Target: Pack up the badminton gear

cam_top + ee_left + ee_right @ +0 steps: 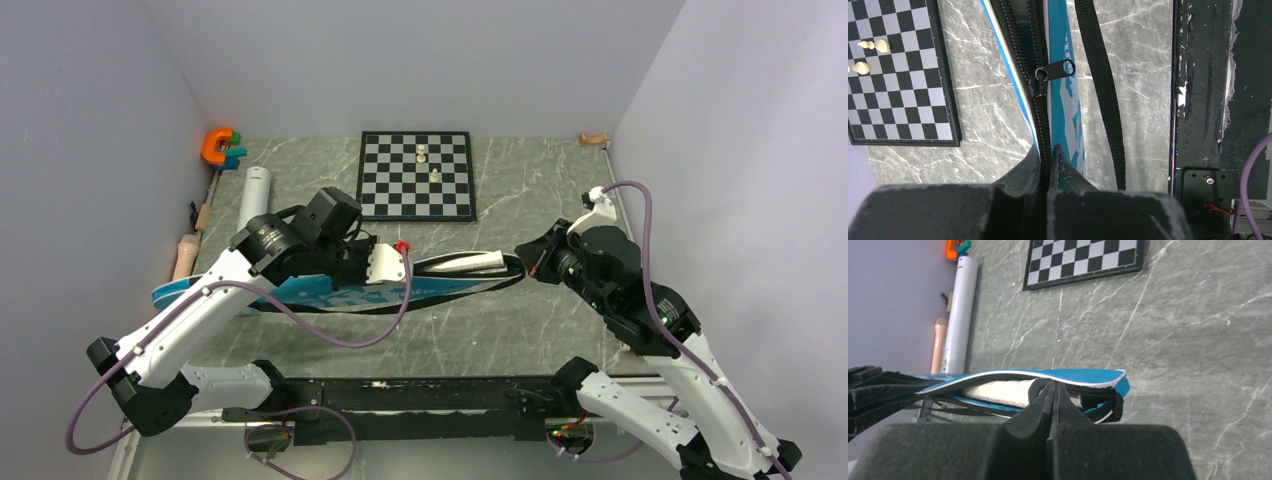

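Note:
The blue "SPORT" bag (330, 292) lies across the middle of the table, open at its right end. A white racket handle (998, 392) lies inside it and also shows from above (475, 262). My left gripper (1048, 150) is shut on the bag's black zipper edge, just behind the zipper pull (1054, 71). The black strap (1103, 90) runs beside it. My right gripper (1054, 386) is shut on nothing, just by the bag's open end (527, 262). The long white tube (254, 195) lies at the far left. No shuttlecocks are in view.
A chessboard (417, 175) with a few pieces sits at the back centre. A tan rolling pin (185, 255) lies by the left wall beside the tube. An orange and green object (220, 147) sits in the back left corner. A black rail (1198, 100) runs along the near edge.

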Controlling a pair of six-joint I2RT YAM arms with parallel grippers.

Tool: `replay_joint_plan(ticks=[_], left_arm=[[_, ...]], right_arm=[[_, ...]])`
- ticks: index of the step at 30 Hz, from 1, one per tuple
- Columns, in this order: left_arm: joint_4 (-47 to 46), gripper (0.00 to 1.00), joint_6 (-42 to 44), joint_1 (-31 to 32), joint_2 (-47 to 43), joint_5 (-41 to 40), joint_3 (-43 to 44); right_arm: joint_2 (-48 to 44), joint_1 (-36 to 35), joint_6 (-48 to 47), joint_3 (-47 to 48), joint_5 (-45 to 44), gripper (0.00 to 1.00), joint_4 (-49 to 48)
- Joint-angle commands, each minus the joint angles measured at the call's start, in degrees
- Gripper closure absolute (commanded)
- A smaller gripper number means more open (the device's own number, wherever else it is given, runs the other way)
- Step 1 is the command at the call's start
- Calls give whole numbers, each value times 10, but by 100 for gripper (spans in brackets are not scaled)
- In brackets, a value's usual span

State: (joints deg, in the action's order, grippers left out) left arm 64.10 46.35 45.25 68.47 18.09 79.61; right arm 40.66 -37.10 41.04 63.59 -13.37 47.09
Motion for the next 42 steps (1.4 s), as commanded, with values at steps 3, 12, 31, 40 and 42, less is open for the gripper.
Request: replay_joint_plan(ticks=[3, 12, 31, 40, 42], left_arm=[[-30, 100, 5, 2, -18, 9, 22], [-35, 100, 2, 1, -18, 10, 18], [-49, 100, -11, -6, -24, 1, 2], [-44, 100, -11, -10, -28, 6, 9], [-43, 100, -9, -10, -28, 8, 9]], right_arm=[[13, 2, 30, -27, 98, 100, -65], [6, 2, 77, -95, 167, 100, -129], [-16, 0, 51, -87, 111, 100, -21], [-4, 0, 21, -49, 56, 100, 48], [6, 0, 6, -2, 38, 99, 66]])
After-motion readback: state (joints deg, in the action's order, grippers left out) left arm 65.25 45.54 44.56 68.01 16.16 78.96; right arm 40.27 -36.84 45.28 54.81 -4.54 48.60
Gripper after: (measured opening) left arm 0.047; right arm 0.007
